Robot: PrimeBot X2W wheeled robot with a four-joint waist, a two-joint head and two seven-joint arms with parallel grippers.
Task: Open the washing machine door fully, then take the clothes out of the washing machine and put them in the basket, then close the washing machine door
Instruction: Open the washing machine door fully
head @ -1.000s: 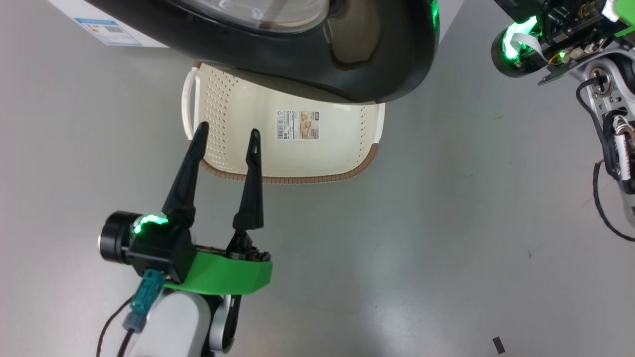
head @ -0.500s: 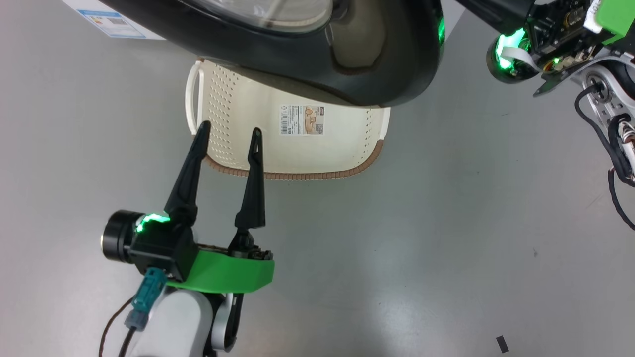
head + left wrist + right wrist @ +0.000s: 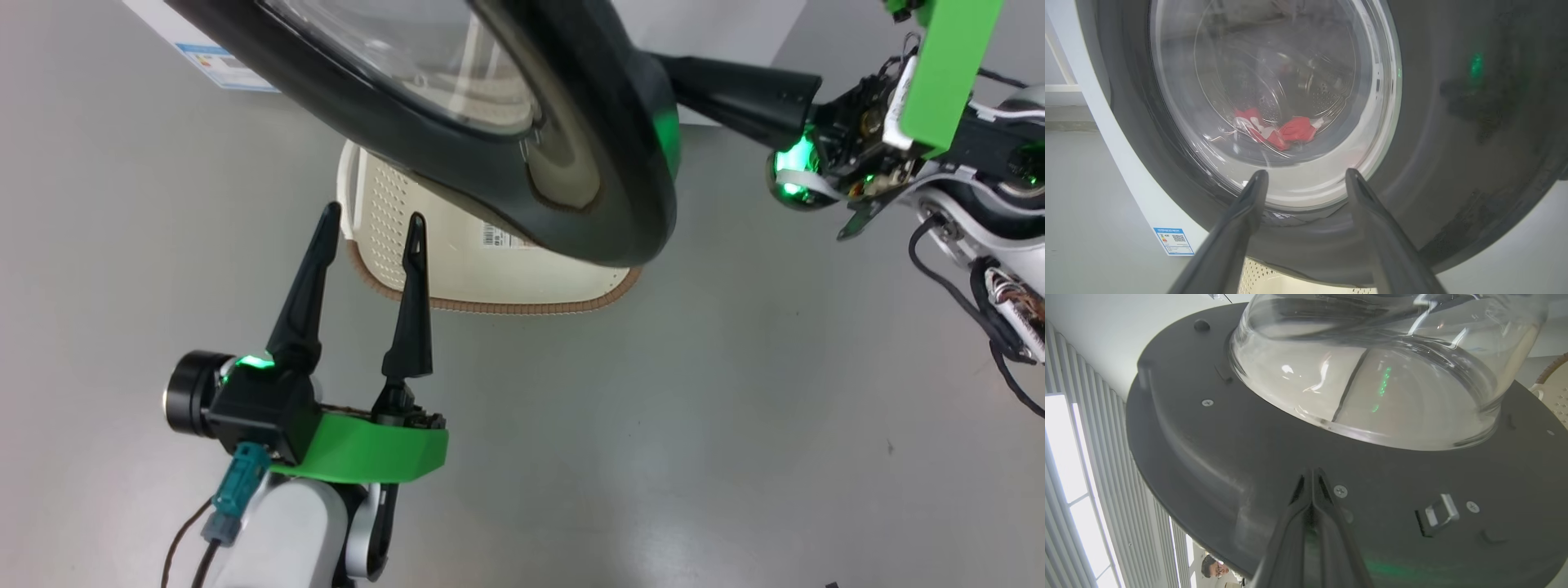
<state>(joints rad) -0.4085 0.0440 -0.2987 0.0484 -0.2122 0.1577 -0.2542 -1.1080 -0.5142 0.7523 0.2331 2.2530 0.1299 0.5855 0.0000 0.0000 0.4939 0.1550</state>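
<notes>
I read the right gripper (image 3: 1312,473) with its fingers pressed together, tips at the inner face of the washing machine door (image 3: 620,163). The door's rim overhangs the basket (image 3: 490,304). The left gripper (image 3: 374,214) is spread and empty by the basket's left edge. Open floor (image 3: 735,408) lies to the right.

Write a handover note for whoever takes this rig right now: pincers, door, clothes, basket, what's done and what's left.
Left pincer: open, empty, facing the door from outside.
Right pincer: shut, holding nothing, tips at the door's inner face, seemingly pushing it.
Door: part open, over the basket, which sits on the floor and looks empty where visible.
Clothes: red and white, in the drum, seen through the glass.
Done: door started.
Left: open it fully, move clothes to basket, close door.
</notes>
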